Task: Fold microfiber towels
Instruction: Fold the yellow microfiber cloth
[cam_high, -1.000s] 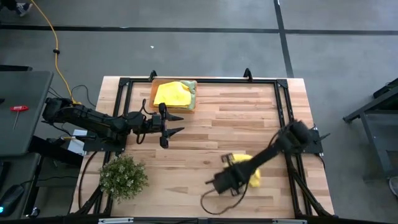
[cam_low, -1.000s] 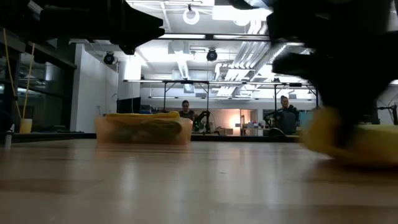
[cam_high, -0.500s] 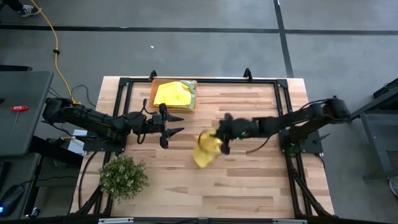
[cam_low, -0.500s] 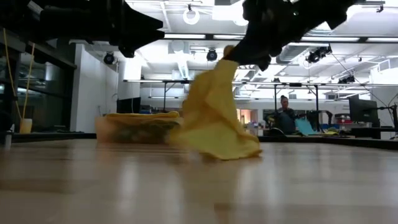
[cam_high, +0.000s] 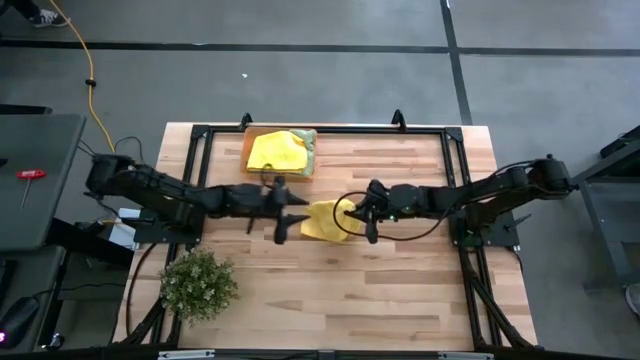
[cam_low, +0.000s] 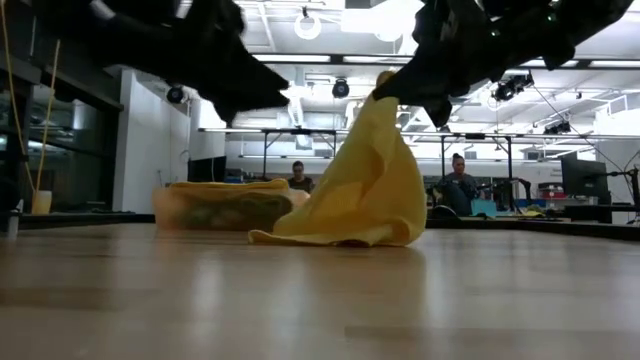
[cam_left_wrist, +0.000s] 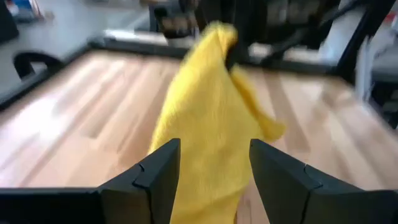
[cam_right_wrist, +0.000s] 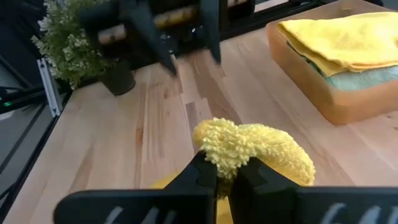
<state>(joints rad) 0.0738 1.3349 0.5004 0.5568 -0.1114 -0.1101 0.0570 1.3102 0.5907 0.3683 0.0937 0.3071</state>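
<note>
Towel: yellow towel at mid-table, hanging peak-up, hem pooled on the wood.
Right gripper: pinched tight on its top corner.
Left gripper: fingers spread, just beside the towel.
Behind: orange tray stacked with towels; plant at near corner.

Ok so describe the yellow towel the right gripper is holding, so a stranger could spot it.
On the wooden table, look midway between the two arms. The yellow towel hangs there, pinched at its top by the right gripper, bottom edge resting on the wood. The other yellow cloth lies in the orange tray.
</note>
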